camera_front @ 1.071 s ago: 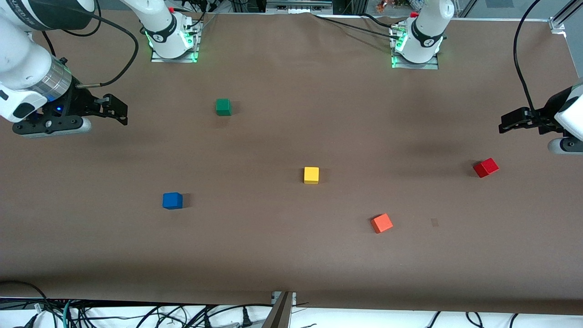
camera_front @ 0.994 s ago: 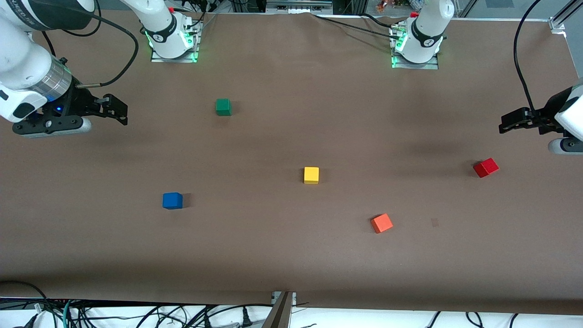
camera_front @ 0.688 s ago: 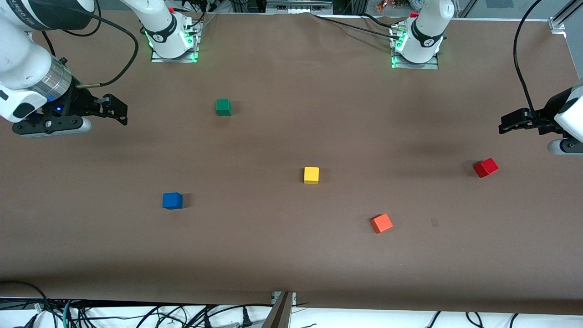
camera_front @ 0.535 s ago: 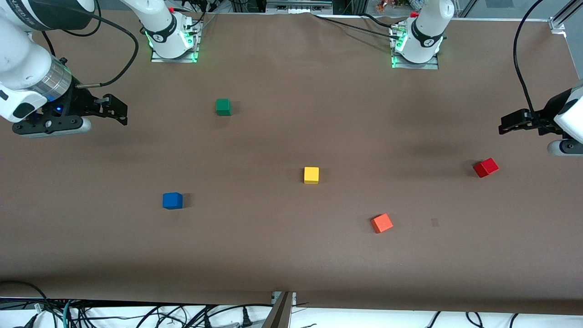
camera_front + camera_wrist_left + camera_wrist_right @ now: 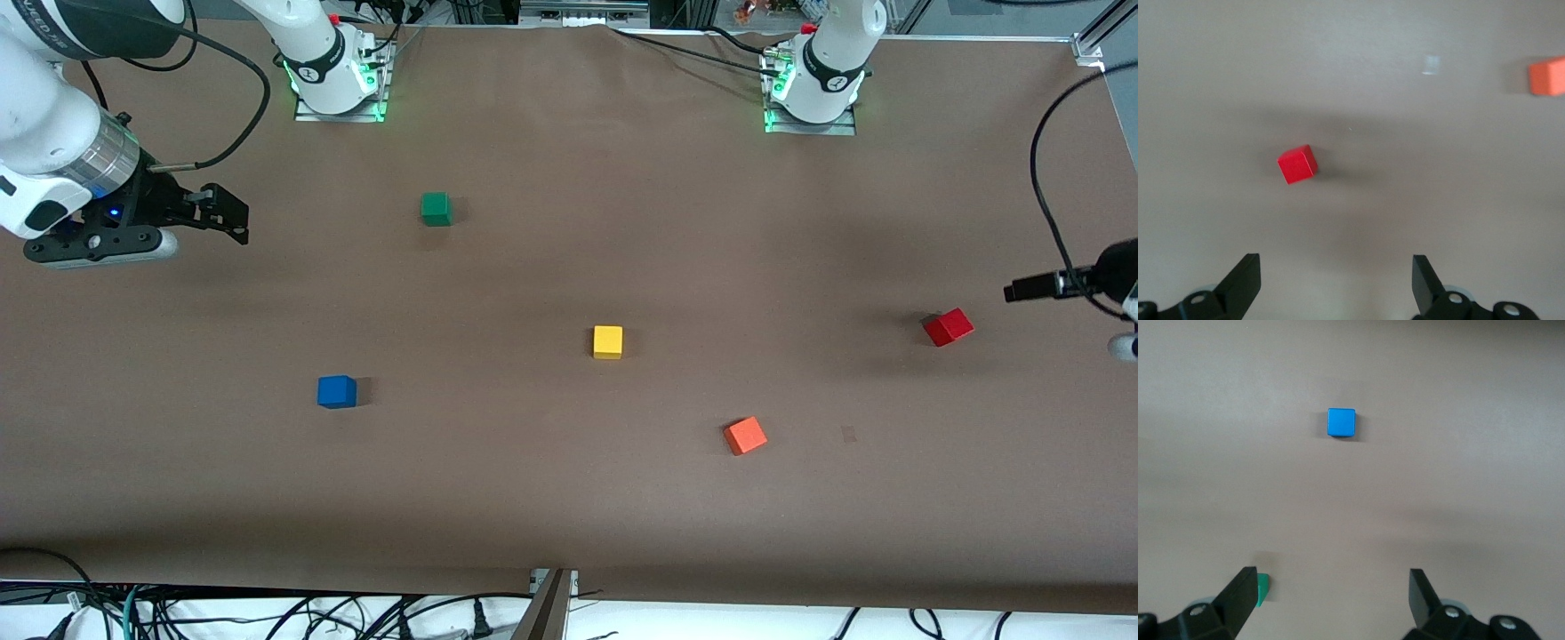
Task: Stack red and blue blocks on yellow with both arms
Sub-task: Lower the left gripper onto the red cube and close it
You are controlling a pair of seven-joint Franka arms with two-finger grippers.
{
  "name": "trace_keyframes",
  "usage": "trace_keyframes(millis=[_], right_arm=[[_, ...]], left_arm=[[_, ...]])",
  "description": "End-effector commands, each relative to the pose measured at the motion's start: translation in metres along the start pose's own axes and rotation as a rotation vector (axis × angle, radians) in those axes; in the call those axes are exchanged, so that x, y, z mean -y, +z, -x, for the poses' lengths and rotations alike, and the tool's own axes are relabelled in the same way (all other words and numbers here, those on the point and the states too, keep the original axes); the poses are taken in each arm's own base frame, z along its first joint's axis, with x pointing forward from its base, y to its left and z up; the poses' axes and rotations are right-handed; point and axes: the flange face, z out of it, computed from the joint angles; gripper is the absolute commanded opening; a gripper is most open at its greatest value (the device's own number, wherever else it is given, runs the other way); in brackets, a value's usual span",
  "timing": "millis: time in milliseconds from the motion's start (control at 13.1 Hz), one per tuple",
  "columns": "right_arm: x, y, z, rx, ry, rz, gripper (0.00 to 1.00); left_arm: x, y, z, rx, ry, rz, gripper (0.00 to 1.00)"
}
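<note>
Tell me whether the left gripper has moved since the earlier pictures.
Yes. The left gripper, open, has shifted toward the table's edge and lower in the front view, closer to the unmoved red block.

The left tool (image 5: 1022,290) hangs in the air over the worktop's edge at the left arm's end, its fingers (image 5: 1245,283) spread wide apart and holding nothing. The right tool (image 5: 233,222) hangs over the worktop at the right arm's end, fingers (image 5: 1241,595) likewise wide apart and bare. Both wrists point their tools downward.
</note>
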Motion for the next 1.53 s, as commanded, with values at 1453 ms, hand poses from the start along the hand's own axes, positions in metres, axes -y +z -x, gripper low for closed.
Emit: trace_keyframes(millis=[1453], right_arm=[[-0.002, -0.004, 0.006, -0.009, -0.013, 0.014, 1.00]], left_arm=[[0.096, 0.267, 0.008, -0.075, -0.190, 0.041, 1.00]])
